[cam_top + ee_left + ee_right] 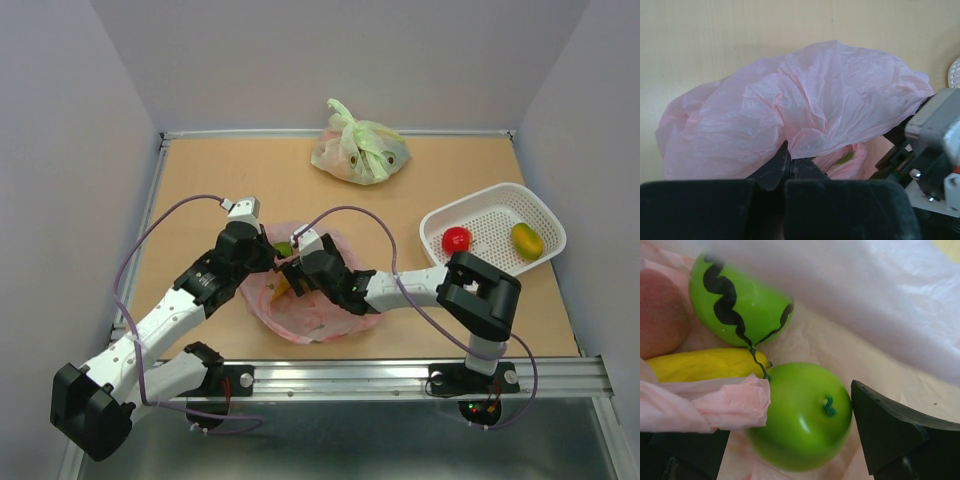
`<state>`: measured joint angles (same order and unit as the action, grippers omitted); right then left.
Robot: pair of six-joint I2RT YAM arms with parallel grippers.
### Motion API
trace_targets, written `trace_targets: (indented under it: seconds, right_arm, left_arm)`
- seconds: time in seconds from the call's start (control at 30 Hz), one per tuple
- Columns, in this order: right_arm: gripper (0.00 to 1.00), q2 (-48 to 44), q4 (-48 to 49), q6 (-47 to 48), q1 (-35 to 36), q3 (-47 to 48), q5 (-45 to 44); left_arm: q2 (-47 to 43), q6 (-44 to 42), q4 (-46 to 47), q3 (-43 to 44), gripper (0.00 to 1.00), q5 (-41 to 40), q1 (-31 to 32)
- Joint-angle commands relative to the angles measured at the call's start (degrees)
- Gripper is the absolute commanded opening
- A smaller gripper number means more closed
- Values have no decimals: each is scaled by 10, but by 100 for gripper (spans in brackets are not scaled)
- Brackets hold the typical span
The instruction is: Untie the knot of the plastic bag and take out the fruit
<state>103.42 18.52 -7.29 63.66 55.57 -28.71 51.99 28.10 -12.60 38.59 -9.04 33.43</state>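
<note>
Inside the plastic bag [830,100], the right gripper [785,445] stands spread wide, the green apple [805,410] between its fingers, with the striped melon [740,305] and the banana [700,365] just beyond. The left gripper [787,162] is clenched on a fold of the bag, holding it up. The grasp likely goes best closing squarely on the apple alone, with the bag's loose film kept out of the pinch.

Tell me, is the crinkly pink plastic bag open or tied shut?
Open. The right gripper sits inside the thin pink crinkly plastic bag, beside a green toy apple and yellow banana.
</note>
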Motion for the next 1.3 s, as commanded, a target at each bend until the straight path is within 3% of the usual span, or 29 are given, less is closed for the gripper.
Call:
trace_targets:
  seconds: [0.0, 0.03, 0.1, 0.13, 0.23, 0.27, 0.37, 0.47, 0.7, 0.9, 1.03, 1.17, 1.27]
  right_arm:
    - [91, 12, 37, 2, -4, 24, -3]
    - [91, 12, 36, 2, -4, 23, -3]
    - [75, -3, 31, 3, -4, 16, -2]
    - [58, -12, 30, 2, -5, 8, -4]
    - [35, -46, 26, 8, -5, -4, -5]
    - [22, -56, 15, 11, -5, -6, -4]
    - [6, -98, -4, 25, -4, -13, 9]
    - [1, -144, -15, 39, -4, -24, 31]
    - [1, -257, -73, 67, -4, -29, 52]
    - [2, -315, -82, 165, -48, -51, -127]
    - [4, -339, -82, 163, -136, -59, -197]
    - [8, -357, -82, 82, -289, -65, -239]
    - [11, -363, -82, 12, -400, -82, -221]
  left_arm:
    - [-7, -10, 22, -1, 0, 2, 6]
    - [-6, -10, 22, -1, 0, 2, 6]
    - [-5, -10, 24, 0, 0, 1, 6]
    - [-5, -10, 23, 1, 0, 0, 7]
    - [-2, -11, 23, 2, 0, -2, 8]
    - [-1, -12, 24, 3, 0, -3, 8]
    - [3, -14, 23, 6, 0, -5, 8]
    - [3, -18, 21, 11, 0, -12, 8]
    - [5, -22, 8, 20, 0, -25, 8]
    - [2, -20, 7, 15, 0, -22, 7]
    - [-4, -19, 7, 13, 0, -23, 7]
    - [-3, -18, 9, 11, 0, -20, 8]
    - [-2, -19, 8, 12, 0, -16, 8]
